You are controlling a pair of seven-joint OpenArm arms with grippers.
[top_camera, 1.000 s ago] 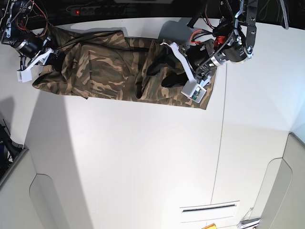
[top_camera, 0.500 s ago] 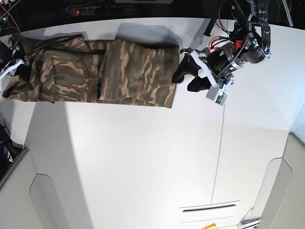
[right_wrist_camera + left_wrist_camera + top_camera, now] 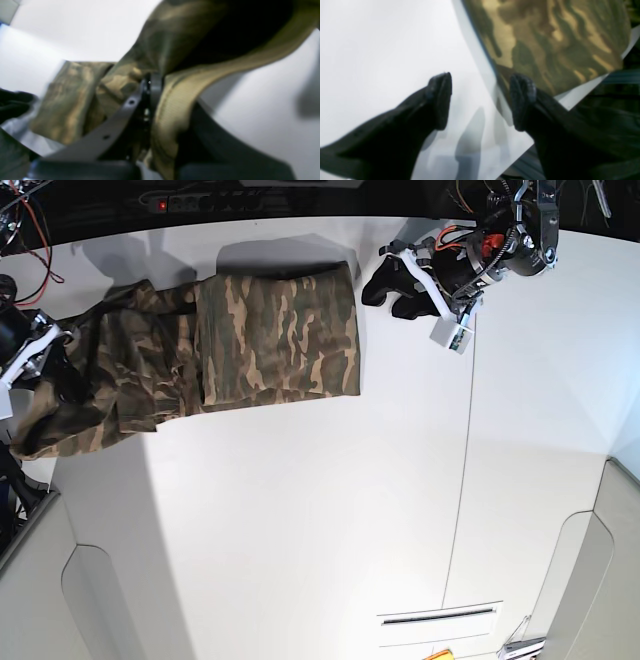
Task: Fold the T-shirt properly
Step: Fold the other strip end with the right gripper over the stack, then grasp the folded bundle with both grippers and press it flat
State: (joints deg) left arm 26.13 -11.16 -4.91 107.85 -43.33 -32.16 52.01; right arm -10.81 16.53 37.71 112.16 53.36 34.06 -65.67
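The camouflage T-shirt (image 3: pixel 275 330) lies along the back of the white table (image 3: pixel 300 510). Its right part is a flat folded panel. Its left part trails in loose folds to the table's left edge. My left gripper (image 3: pixel 392 288) is open and empty, just right of the shirt's right edge. In the left wrist view it (image 3: pixel 481 100) hovers over bare table beside the shirt (image 3: pixel 552 42). My right gripper (image 3: pixel 60 375) is at the far left. In the right wrist view it (image 3: pixel 150 82) is shut on the shirt's tan neckband (image 3: pixel 175 105), with cloth (image 3: pixel 175 37) bunched above it.
A black power strip with a red light (image 3: pixel 165 202) lies behind the table's back edge. A seam (image 3: pixel 465 480) runs down the table on the right. A narrow slot (image 3: pixel 440 617) sits near the front. The table's left edge (image 3: pixel 55 470) is close to my right gripper.
The shirt has slid left across the table, pulled by my right gripper. My left gripper came off the shirt's right end and moved down and away from it.
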